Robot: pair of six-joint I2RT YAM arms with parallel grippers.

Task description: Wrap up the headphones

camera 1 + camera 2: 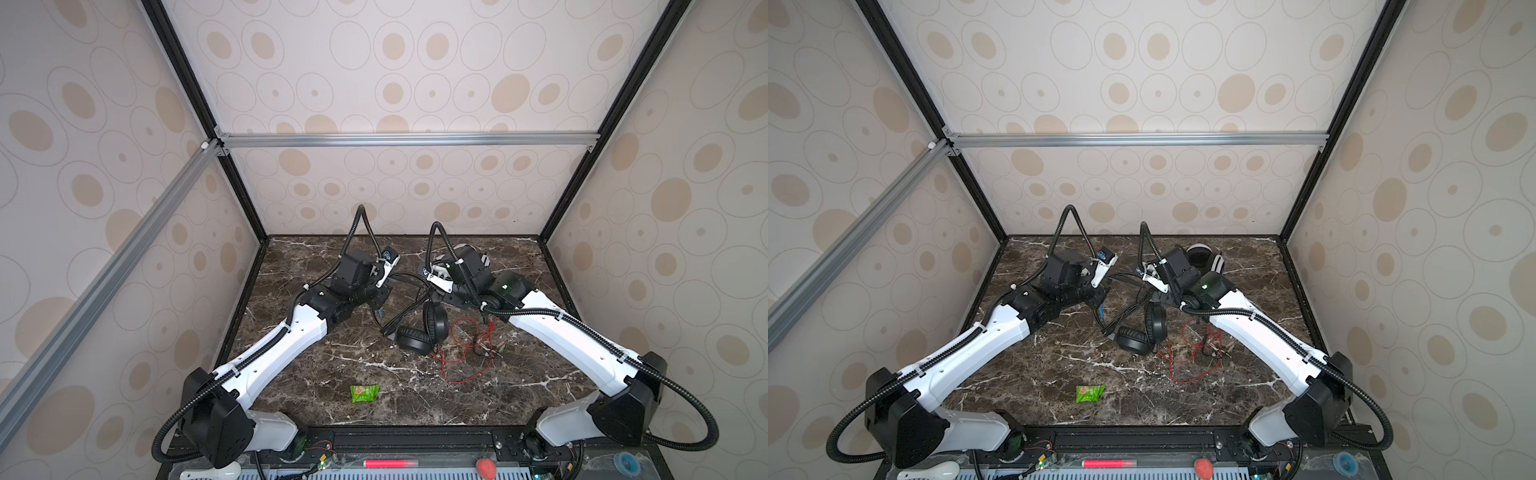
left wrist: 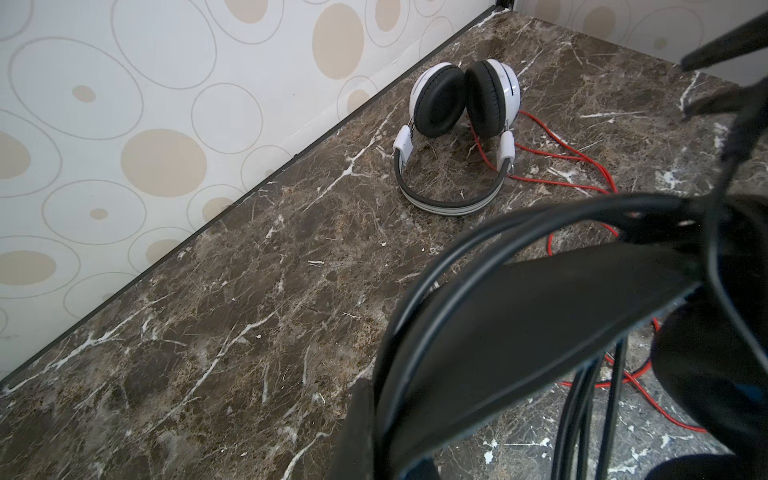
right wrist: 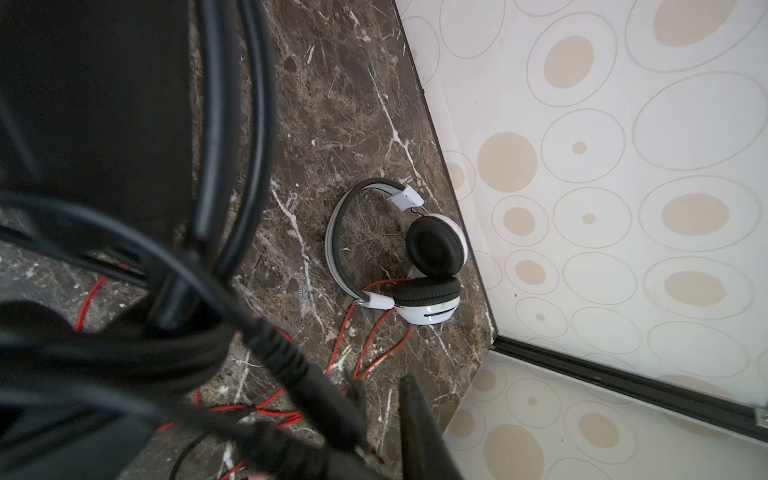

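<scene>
Dark brown marble table (image 1: pixel 332 361), white-veined, filling the booth floor between the patterned walls.

White headset (image 2: pixel 455 137) is lying at far right, close to the back wall, with its black-cushioned cups leaning together and touching.

Its red cable (image 1: pixel 461 361) is trailing in loose loops over right-centre. Small greenish-brown bits (image 1: pixel 488 351) are sitting among the loops, too small to identify.

Black headset (image 1: pixel 415 338) is occupying the centre. The lower cup seems to be resting on the marble, and the band is standing up off it.

Green packet (image 1: pixel 364 393) is lying alone, near and slightly left of centre, well apart from the rest.
</scene>
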